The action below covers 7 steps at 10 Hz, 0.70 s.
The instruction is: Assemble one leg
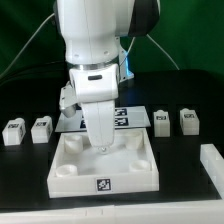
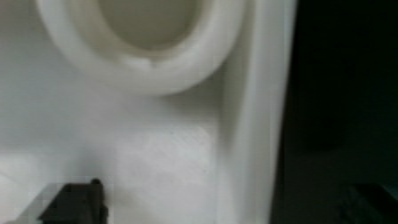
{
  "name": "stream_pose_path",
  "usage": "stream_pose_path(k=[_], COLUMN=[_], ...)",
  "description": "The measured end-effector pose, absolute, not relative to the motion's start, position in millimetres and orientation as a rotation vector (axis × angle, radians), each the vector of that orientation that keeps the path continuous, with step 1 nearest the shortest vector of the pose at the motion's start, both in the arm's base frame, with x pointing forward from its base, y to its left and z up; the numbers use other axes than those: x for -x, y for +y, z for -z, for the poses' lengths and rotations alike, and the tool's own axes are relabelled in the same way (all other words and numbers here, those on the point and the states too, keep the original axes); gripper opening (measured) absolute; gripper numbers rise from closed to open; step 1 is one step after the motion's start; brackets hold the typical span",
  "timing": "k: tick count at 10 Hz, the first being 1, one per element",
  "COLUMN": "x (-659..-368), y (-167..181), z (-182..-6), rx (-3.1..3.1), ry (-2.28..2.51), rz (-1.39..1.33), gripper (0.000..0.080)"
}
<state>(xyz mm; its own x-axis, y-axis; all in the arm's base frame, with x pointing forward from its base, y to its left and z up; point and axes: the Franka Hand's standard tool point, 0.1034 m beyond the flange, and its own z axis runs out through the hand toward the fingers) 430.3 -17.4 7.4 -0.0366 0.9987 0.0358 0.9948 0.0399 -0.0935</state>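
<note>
The large white square board (image 1: 75, 165) with round corner sockets lies at the middle of the table. My gripper (image 1: 103, 143) is lowered onto it, near its far middle. In the wrist view the board's surface (image 2: 160, 140) and one round socket (image 2: 151, 45) fill the picture very close up. One dark fingertip (image 2: 75, 203) shows over the board and the other (image 2: 368, 205) over the dark table beyond the board's edge, so the jaws stand wide apart across that edge. Two small white legs (image 1: 13, 131) (image 1: 41, 128) stand at the exterior view's left and two more (image 1: 162, 121) (image 1: 189, 120) at its right, all away from the gripper.
The marker board (image 1: 135, 118) lies flat behind the white board, partly hidden by the arm. Another white part (image 1: 212, 165) lies at the exterior view's right edge. A small white camera mount shows on the arm at the left.
</note>
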Motion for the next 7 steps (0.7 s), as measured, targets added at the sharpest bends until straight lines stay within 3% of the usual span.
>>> stream_pose_path(k=[3, 4, 5, 7], x=[-429.8, -429.7, -430.8, -432.5], y=[-17.9, -18.0, -18.5, -18.6], z=[-7.0, -6.8, -7.3, -8.1], rx=[2.116, 2.116, 2.119, 2.124], ry=[-2.196, -2.196, -2.197, -2.201], rz=[-0.066, -0.067, -0.063, -0.055], gripper=[0.0246, 0.0246, 0.0075, 0.0066])
